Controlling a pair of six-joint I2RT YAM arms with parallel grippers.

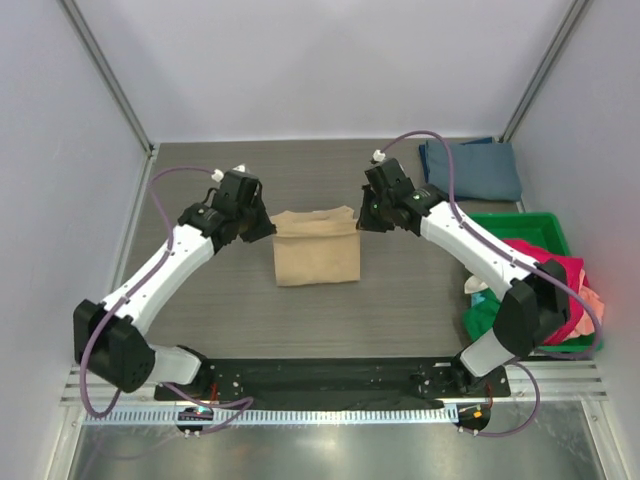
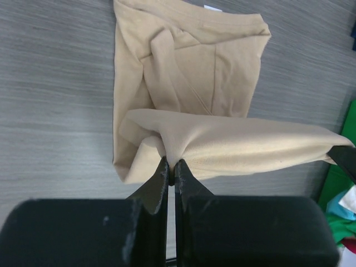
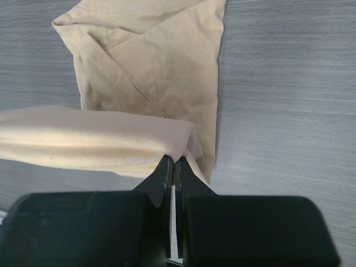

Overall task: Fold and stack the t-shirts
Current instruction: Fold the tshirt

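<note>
A tan t-shirt (image 1: pixel 316 250) lies partly folded in the middle of the table, its far edge lifted off the surface. My left gripper (image 1: pixel 268 230) is shut on the left corner of that raised edge, where the tan t-shirt (image 2: pixel 222 142) bunches between the fingertips (image 2: pixel 160 178). My right gripper (image 1: pixel 362 222) is shut on the right corner of the tan t-shirt (image 3: pixel 100 136), the cloth stretched taut between the two. A slate blue-grey t-shirt (image 1: pixel 472 168) lies folded at the far right. Magenta (image 1: pixel 556 272), green and peach shirts fill the bin.
A green plastic bin (image 1: pixel 556 232) stands at the right edge of the table beside the right arm, with cloth spilling over its right side. Upright metal frame posts (image 1: pixel 108 75) rise at the back corners. A black rail (image 1: pixel 330 375) carries both arm bases.
</note>
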